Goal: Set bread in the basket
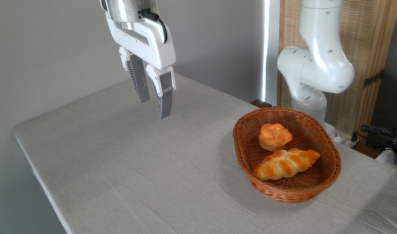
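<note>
Two breads (286, 164) in the basket (331, 170), well right of the raised, empty, slightly parted tool (155, 109).

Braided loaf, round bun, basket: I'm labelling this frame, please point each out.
braided loaf (286, 164), camera view, middle of its top crust.
round bun (275, 136), camera view, its knotted top.
basket (292, 193), camera view, near outer wall.

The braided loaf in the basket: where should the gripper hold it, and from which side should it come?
Grip the bread at its thick middle, across its narrow width, coming from above. The pointed ends taper, and the basket walls block the sides. The gripper hangs empty.
</note>
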You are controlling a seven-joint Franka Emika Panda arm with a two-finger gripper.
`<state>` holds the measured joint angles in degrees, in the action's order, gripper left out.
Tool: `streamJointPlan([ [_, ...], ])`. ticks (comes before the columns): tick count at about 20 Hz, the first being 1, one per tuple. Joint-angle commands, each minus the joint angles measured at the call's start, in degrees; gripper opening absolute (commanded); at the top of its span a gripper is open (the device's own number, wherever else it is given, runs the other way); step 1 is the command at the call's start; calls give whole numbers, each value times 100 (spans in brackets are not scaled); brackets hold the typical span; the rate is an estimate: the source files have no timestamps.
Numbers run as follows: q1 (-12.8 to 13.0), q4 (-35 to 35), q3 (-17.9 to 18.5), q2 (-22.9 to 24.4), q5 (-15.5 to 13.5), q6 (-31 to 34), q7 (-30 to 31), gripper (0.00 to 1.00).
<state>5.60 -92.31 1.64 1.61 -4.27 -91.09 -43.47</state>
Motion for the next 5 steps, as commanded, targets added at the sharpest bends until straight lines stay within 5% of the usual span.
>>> streamJointPlan([
  [1, -15, 170, 38, -64, -48, 127, -118, 100],
  [5, -15, 170, 65, -55, -48, 57, -100, 100],
])
